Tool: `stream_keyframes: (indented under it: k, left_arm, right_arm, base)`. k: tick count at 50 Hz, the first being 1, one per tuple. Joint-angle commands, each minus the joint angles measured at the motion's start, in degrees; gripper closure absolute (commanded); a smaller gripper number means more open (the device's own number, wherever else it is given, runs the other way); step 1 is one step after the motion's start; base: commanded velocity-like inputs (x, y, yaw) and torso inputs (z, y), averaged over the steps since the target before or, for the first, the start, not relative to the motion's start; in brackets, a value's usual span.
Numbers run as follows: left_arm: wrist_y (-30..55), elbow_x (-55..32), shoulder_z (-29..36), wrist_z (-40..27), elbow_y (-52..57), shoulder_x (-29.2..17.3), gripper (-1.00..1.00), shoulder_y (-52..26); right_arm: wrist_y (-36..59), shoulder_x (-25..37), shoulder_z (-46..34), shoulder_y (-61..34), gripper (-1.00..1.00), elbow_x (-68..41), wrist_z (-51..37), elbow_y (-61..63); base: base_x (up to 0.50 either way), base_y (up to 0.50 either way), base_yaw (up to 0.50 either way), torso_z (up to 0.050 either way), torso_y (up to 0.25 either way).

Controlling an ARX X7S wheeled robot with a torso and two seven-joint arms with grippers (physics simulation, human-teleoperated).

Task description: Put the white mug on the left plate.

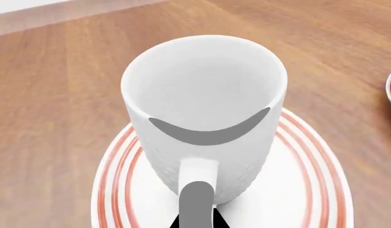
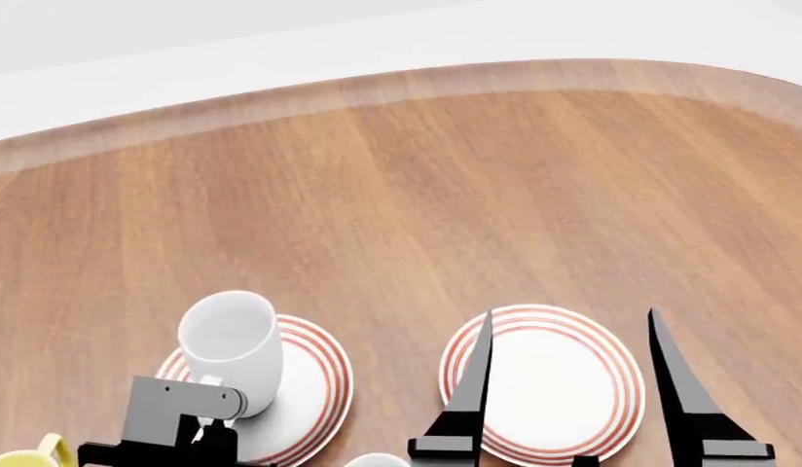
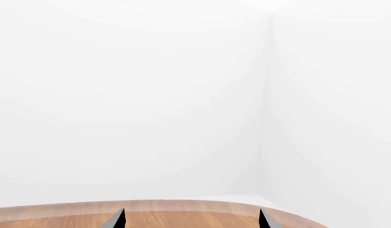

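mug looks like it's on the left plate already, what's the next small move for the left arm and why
Probably open the left end effector and back off. The mug seems to stand upright on the plate, inside its red rings, with the end effector apparently closed on the handle. I cannot confirm its base touches the plate, so release gently.

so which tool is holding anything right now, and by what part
The left tool grips the white mug by its handle, over the left plate. The right tool holds nothing.

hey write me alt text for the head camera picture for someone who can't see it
The white mug stands upright on the left plate, with the left gripper at its handle. The right gripper hangs open above a second, bare ringed plate on the wooden table.
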State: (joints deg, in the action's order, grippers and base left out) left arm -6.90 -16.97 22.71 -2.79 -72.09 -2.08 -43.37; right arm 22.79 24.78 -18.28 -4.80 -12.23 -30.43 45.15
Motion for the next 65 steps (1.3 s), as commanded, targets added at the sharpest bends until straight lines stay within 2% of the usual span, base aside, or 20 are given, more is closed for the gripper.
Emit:
stream_keyframes:
  k: [1,8,9,28,34,36,49,65]
  left_arm:
    - [-1.8,-0.3,-0.1,0.4,-2.4,0.5,1.00,-1.1]
    - [-0.8,-0.5,-0.4,0.5,-1.9,0.4,1.00,-1.3]
    - [-0.7,-0.5,-0.4,0.6,-1.8,0.4,-1.00,-1.3]
    - [0.7,-0.9,-0.5,0.5,0.0,0.1,-1.00,-0.5]
    - [8.1,-1.5,0.5,-2.1,16.5,-3.0,-1.00,6.0]
    - [13.3,-2.3,0.8,-4.0,27.0,-5.1,-1.00,9.5]
    - [24.5,-5.6,0.5,-9.1,58.1,-12.5,-1.00,19.5]
    - [29.4,-11.4,-2.2,-11.4,82.0,-18.7,-1.00,25.9]
  right_arm:
    - [0.0,0.1,-0.2,-0.1,-1.00,0.0,-0.1,0.0]
    - [0.2,0.1,-0.3,-0.3,-1.00,-0.1,-0.2,0.0]
    - [0.0,0.1,-0.3,-0.2,-1.00,-0.1,-0.2,-0.1]
    - [-0.1,0.3,-0.5,-0.3,-1.00,-0.2,-0.4,-0.2]
    - [0.2,0.3,-0.6,-0.5,-1.00,-0.3,-0.5,0.0]
    - [-0.1,0.4,-0.7,-0.4,-1.00,-0.3,-0.4,-0.1]
    - [0.5,0.5,-1.0,-0.8,-1.00,-0.2,-0.7,0.6]
    - [1.2,0.7,-1.3,-1.0,-1.00,-0.2,-1.1,1.6]
  base:
    - [0.00,0.00,0.00,0.000,0.000]
    - [0.00,0.00,0.00,0.000,0.000]
    - [0.00,0.00,0.00,0.000,0.010]
    - [0.00,0.00,0.00,0.000,0.000]
    - [0.00,0.00,0.00,0.000,0.000]
    - [0.00,0.00,0.00,0.000,0.000]
    - [0.00,0.00,0.00,0.000,0.000]
    - [0.00,0.00,0.00,0.000,0.000]
